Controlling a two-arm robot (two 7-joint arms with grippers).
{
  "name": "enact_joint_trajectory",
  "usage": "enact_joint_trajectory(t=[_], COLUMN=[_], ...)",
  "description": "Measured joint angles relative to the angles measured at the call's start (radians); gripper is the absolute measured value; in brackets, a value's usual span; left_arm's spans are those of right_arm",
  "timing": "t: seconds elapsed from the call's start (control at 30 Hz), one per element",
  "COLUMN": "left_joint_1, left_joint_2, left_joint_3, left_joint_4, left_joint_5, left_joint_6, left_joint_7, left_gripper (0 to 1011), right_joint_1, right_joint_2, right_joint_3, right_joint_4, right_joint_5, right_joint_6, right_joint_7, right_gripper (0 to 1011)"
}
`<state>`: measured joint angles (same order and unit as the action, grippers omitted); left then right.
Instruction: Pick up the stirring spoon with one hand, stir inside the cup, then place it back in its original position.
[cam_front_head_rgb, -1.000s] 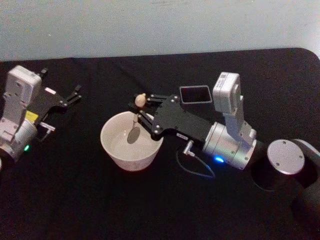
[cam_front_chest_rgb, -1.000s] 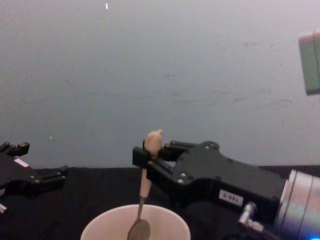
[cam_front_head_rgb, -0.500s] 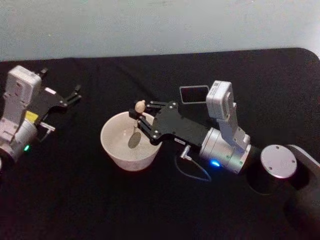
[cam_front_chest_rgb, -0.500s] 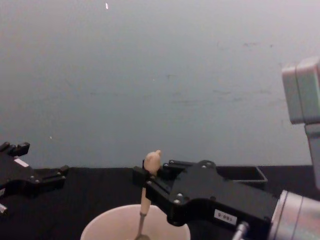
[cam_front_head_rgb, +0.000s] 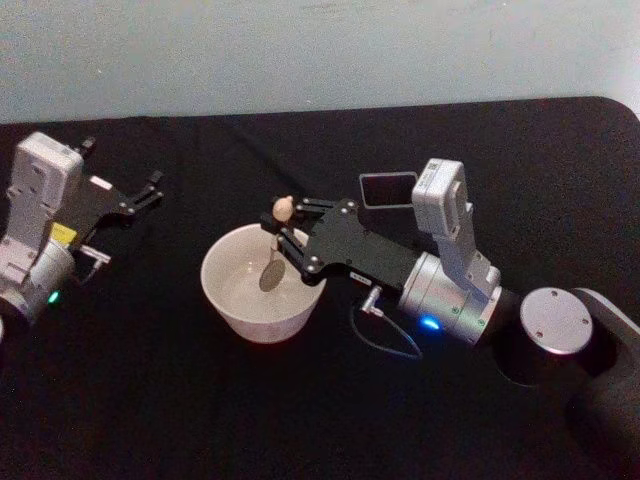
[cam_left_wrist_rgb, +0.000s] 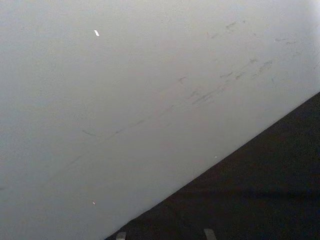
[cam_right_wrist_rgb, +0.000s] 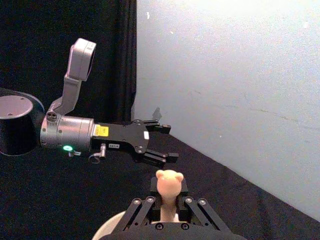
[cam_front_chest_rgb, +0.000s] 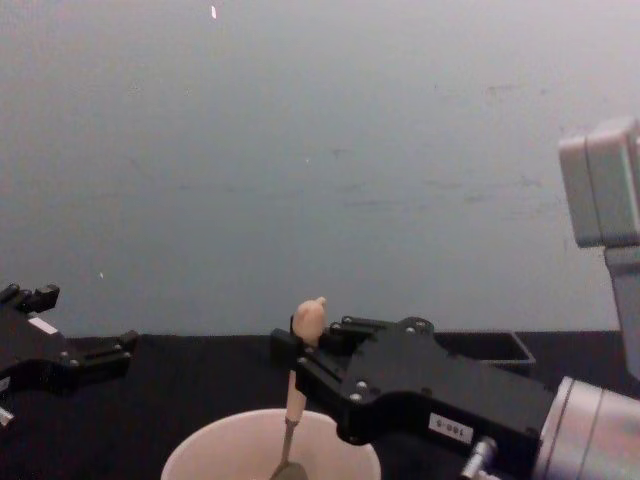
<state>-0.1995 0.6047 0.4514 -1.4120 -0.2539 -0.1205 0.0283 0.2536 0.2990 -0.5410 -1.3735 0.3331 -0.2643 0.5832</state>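
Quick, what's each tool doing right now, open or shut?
Left tool: open, empty, parked left.
Right tool: shut on the stirring spoon, over the cup.

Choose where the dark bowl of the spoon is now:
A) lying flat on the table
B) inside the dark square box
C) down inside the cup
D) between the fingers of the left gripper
C: the right gripper holds the spoon upright by its handle, and its dark bowl hangs inside the cup.

stirring spoon (cam_front_chest_rgb: 296, 395) sunk lower, inside cup (cam_front_head_rgb: 250, 325)
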Motion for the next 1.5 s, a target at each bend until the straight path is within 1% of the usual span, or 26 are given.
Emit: enact_joint_trajectory(t=[0.27, 0.4, 0.6, 0.9, 1.13, 1.5], left_joint_1=[0.000, 0.000, 0.000, 0.000, 0.000, 0.000], left_joint_2=[0.000, 0.000, 0.000, 0.000, 0.000, 0.000], left_joint_3=[0.000, 0.000, 0.000, 0.000, 0.000, 0.000], left_joint_4=[0.000, 0.000, 0.000, 0.000, 0.000, 0.000], left_joint_5=[0.000, 0.000, 0.000, 0.000, 0.000, 0.000], left_joint_6=[0.000, 0.000, 0.000, 0.000, 0.000, 0.000], left_joint_7=[0.000, 0.000, 0.000, 0.000, 0.000, 0.000], left_gripper=[1001, 1001, 1001, 1001, 1001, 1001], right_joint_1=[-0.002, -0.007, -0.021, -0.050, -0.065, -0.083], right_joint_2=[-0.001, 0.005, 0.023, 0.057, 0.073, 0.088], right_joint_3=[0.005, 0.009, 0.019, 0.031, 0.030, 0.011], right_joint_4=[-0.001, -0.008, -0.027, -0.077, -0.092, -0.119], right_joint_5=[-0.003, -0.003, 0.002, 0.025, 0.028, 0.038], right_joint_6=[0.000, 0.001, 0.003, 0.006, 0.011, 0.025], right_joint_7=[-0.001, 0.000, 0.002, 0.020, 0.025, 0.045], right_gripper=[174, 174, 174, 174, 174, 174])
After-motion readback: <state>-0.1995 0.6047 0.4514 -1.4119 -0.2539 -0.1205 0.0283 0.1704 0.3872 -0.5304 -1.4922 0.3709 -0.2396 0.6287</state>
